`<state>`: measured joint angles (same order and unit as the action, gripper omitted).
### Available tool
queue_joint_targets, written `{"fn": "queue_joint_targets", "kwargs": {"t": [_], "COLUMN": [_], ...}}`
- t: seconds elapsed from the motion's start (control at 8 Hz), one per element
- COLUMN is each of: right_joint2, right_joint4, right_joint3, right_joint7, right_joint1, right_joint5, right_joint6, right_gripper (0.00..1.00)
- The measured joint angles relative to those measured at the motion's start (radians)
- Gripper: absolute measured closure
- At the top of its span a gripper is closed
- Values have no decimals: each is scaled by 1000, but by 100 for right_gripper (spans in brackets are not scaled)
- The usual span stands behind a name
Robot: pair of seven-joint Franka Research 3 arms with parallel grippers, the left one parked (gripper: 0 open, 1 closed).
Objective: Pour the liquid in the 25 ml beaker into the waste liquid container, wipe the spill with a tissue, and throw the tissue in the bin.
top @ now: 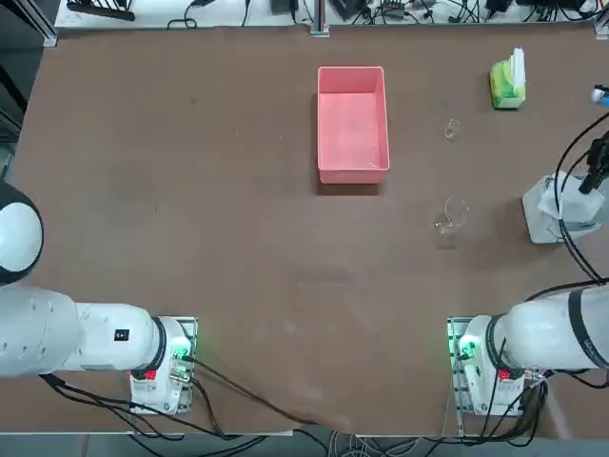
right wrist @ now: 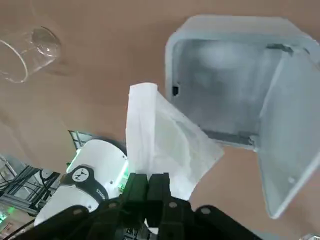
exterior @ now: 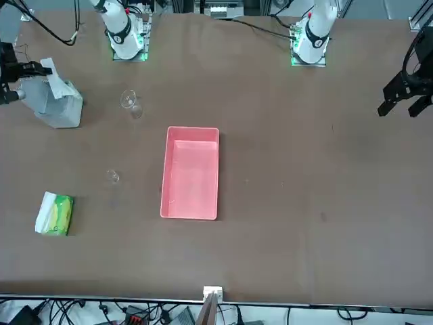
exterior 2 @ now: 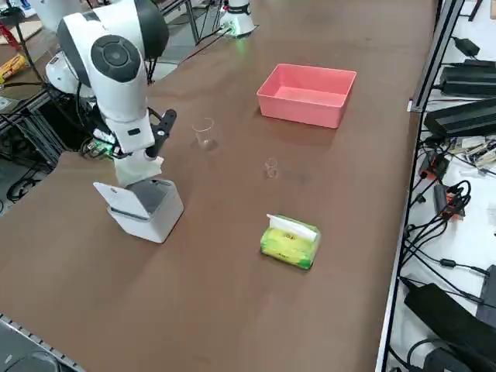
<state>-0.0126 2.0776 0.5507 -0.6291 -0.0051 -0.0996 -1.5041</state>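
Note:
My right gripper [right wrist: 148, 181] is shut on the tissue [right wrist: 165, 142], a crumpled white sheet hanging just over the rim of the bin [right wrist: 227, 82], a pale grey box with its lid swung open. In the right side view the tissue [exterior 2: 146, 165] hangs right above the bin [exterior 2: 147, 211]. The 25 ml beaker [top: 451, 129] stands tiny and upright on the table, right of the waste liquid container [top: 352, 124], a pink low-walled tray. From the front, the bin [exterior: 59, 107] sits at the far left.
A larger clear beaker [top: 451, 217] stands between the bin and the pink tray. A green tissue pack [top: 507, 84] with a white tuft lies at the far right corner. Cables run along the table's far edge.

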Motion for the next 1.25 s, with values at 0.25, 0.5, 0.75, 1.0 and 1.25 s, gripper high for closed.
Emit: {"fn": "queue_joint_targets", "kwargs": {"t": [0.25, 0.5, 0.75, 1.0, 1.25], "right_joint2": [2, 5, 5, -4, -22], "right_joint4": [-17, -25, -25, -25, -27], "right_joint3": [0, 0, 0, 0, -1], "right_joint7": [-4, -6, -6, -6, -6], "right_joint1": [-25, -41, -52, -54, -54], "right_joint5": [-25, -36, -47, -48, -48], "right_joint6": [-8, -8, -11, -17, -24], "right_gripper": [96, 96, 95, 93, 83]}}
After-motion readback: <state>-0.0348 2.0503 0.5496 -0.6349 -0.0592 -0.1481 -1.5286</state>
